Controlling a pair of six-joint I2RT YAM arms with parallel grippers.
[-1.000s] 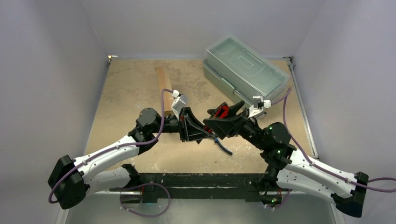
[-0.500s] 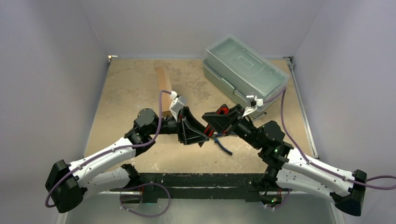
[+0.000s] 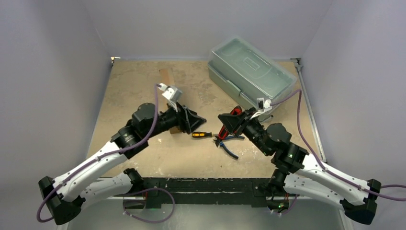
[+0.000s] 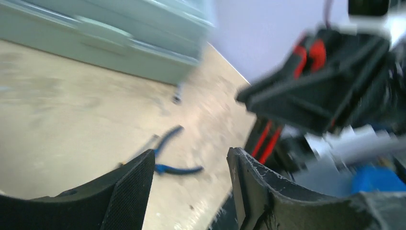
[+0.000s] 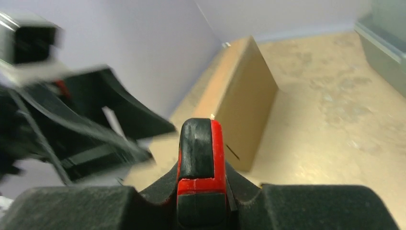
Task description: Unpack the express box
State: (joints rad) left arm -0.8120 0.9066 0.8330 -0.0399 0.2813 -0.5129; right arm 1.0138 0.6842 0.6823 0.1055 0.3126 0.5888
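Observation:
The express box (image 3: 165, 76) is a plain brown cardboard box standing on its edge on the table, mostly hidden behind my left wrist. It shows clearly in the right wrist view (image 5: 242, 98). My left gripper (image 3: 197, 120) is open and empty just right of the box. In the left wrist view (image 4: 189, 160) bare table shows between its fingers. My right gripper (image 3: 229, 123) faces it from the right, apart from it. It is shut on a red and black tool handle (image 5: 201, 158).
A translucent grey-green plastic toolbox (image 3: 251, 72) stands shut at the back right. A yellow and black screwdriver (image 3: 201, 135) lies between the grippers. Blue-handled pliers (image 3: 229, 149) lie under the right gripper and show in the left wrist view (image 4: 167, 167). Grey walls surround the table.
My left gripper has pulled back to the left and away from the right gripper. The right gripper has moved slightly right with its tool. The screwdriver now shows on the table between them.

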